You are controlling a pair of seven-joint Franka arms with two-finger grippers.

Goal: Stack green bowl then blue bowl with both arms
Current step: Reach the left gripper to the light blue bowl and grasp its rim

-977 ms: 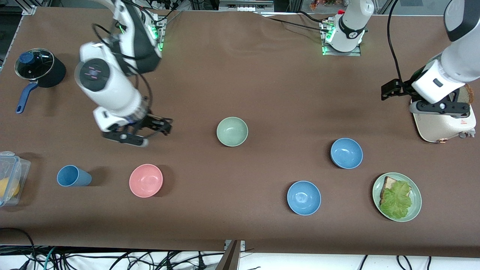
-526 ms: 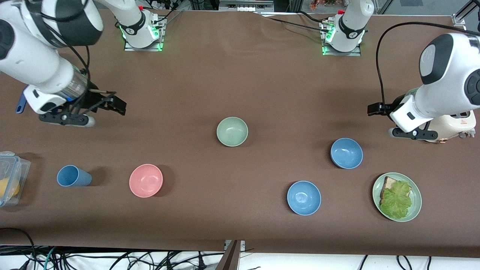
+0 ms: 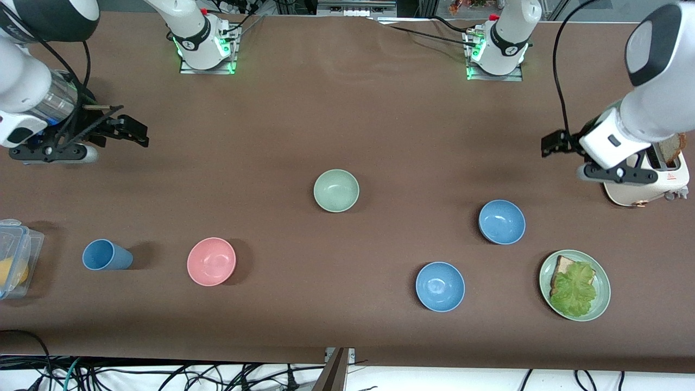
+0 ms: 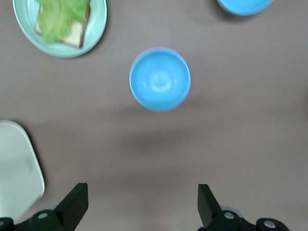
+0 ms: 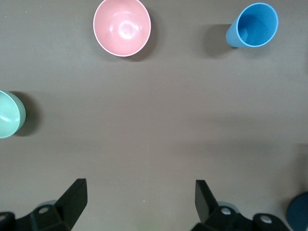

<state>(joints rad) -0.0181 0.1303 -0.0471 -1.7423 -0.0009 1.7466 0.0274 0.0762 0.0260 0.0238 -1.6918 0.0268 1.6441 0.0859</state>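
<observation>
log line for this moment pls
left hand: open, empty, by toaster | right hand: open, empty | green bowl, blue bowls: unstacked

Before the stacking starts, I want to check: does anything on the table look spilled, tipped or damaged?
Nothing stands out: the blue cup is upright beside the pink bowl. The green bowl and both blue bowls sit upright, empty.
</observation>
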